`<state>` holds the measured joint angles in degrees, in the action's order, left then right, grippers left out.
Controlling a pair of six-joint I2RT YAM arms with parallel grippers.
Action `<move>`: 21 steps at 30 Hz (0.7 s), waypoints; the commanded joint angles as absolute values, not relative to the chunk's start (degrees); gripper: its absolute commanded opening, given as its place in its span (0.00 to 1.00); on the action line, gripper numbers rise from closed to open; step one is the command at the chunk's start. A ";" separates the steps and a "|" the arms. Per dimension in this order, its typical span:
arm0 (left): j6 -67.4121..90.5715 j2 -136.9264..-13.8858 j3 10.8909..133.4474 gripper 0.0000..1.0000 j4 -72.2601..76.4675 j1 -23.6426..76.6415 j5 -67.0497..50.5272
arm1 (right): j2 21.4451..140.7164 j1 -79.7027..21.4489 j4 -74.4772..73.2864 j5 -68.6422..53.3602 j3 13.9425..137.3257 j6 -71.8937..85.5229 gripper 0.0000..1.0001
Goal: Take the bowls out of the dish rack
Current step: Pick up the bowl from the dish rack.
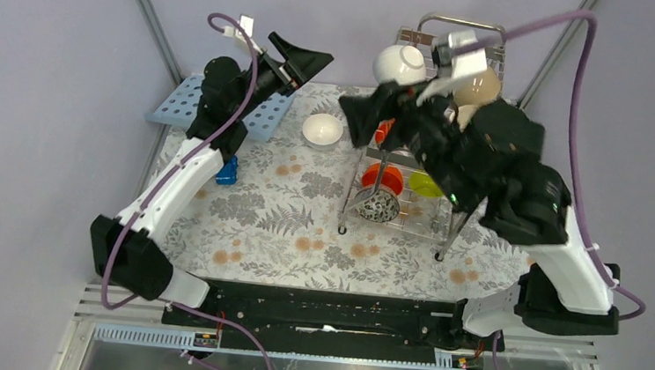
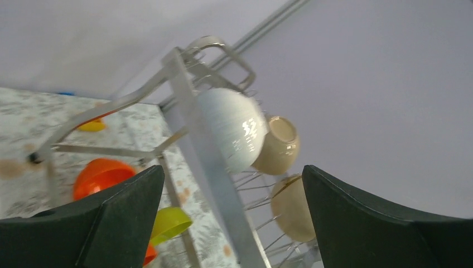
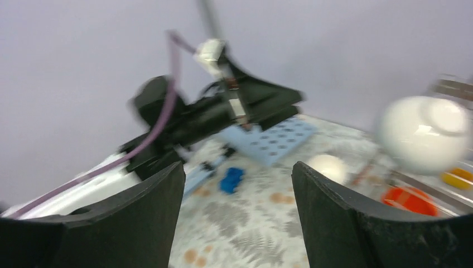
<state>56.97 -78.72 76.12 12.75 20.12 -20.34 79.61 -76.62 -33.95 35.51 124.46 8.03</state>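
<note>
The left claw (image 1: 309,65) is wide open, holding nothing. A loose bowl (image 1: 322,130) sits on the table (image 1: 258,233) between the claws. The right claw (image 1: 362,121), open and empty too, hangs right by the rack (image 1: 460,23). A bump could knock its top white bowl (image 1: 400,64) down.

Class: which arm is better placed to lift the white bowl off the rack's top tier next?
Probably left: the open left gripper faces the white bowl, framed between its fingers in its wrist view. The right gripper, also open, points away from the dish rack.
</note>
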 commanded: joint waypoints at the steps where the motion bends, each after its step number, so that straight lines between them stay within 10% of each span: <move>1: 65.15 -86.02 83.09 0.99 23.65 19.72 -30.79 | 83.61 -65.47 -39.04 39.70 126.63 8.72 0.76; 21: 85.73 -109.39 96.70 0.90 44.13 20.24 -42.92 | 84.55 -36.88 -32.28 24.81 118.79 23.55 0.76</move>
